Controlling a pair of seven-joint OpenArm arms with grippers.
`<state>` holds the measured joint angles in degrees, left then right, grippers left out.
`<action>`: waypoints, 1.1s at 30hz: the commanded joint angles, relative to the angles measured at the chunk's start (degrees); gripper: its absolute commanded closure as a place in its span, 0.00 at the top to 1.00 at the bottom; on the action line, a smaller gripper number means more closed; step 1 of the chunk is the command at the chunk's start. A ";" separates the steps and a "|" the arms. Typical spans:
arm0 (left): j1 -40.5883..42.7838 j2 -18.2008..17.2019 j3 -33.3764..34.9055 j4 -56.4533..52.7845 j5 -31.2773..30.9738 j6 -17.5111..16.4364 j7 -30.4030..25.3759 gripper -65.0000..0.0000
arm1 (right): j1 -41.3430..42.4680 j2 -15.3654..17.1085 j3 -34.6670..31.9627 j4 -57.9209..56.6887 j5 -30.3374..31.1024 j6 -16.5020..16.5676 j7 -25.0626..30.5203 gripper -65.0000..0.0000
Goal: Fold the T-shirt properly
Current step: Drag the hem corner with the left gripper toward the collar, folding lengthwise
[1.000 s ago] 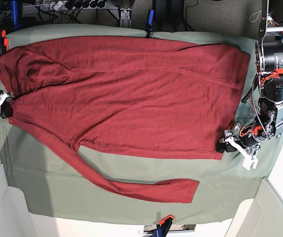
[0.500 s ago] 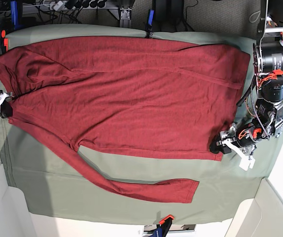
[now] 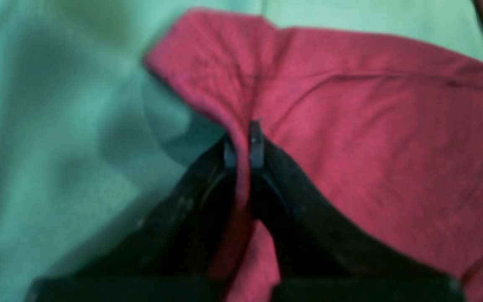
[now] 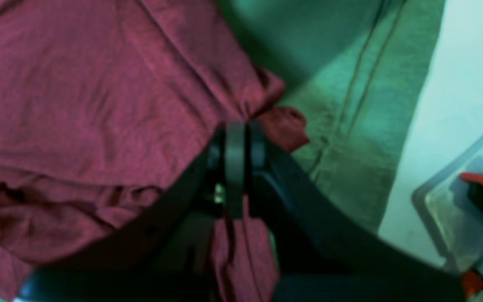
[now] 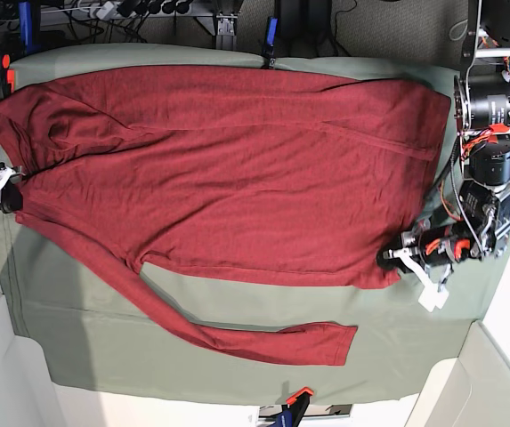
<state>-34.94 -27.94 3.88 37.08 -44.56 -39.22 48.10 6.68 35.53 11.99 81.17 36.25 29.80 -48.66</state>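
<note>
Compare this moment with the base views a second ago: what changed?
The left gripper slid in toward the T-shirt and shut on its bottom corner, bunching it slightly. The right gripper stayed clamped on the opposite end; the loose sleeve and table cloth lie unchanged.

A sage-green table cloth (image 5: 237,356) covers the table, held by an orange-handled clamp (image 5: 297,394) at its near edge and a blue clamp (image 5: 271,36) at its far edge, with cables (image 5: 121,11) tangled beyond.
</note>
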 commanded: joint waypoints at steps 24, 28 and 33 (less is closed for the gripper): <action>27.08 -13.97 -0.20 55.17 -2.69 -0.78 9.57 0.00 | 1.05 1.46 0.66 0.85 0.66 0.24 0.46 0.00; 30.25 -16.26 -0.22 60.15 -1.70 -0.78 9.57 0.00 | 0.96 1.51 0.66 0.85 0.68 0.22 -0.90 0.00; 33.33 -19.28 -1.33 62.73 -1.70 -0.78 9.57 0.00 | -1.70 2.29 2.84 0.94 3.45 1.84 -0.68 0.00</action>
<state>-0.71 -45.95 3.36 99.02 -45.98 -39.72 58.35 4.27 36.18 14.06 81.19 39.11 31.18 -50.26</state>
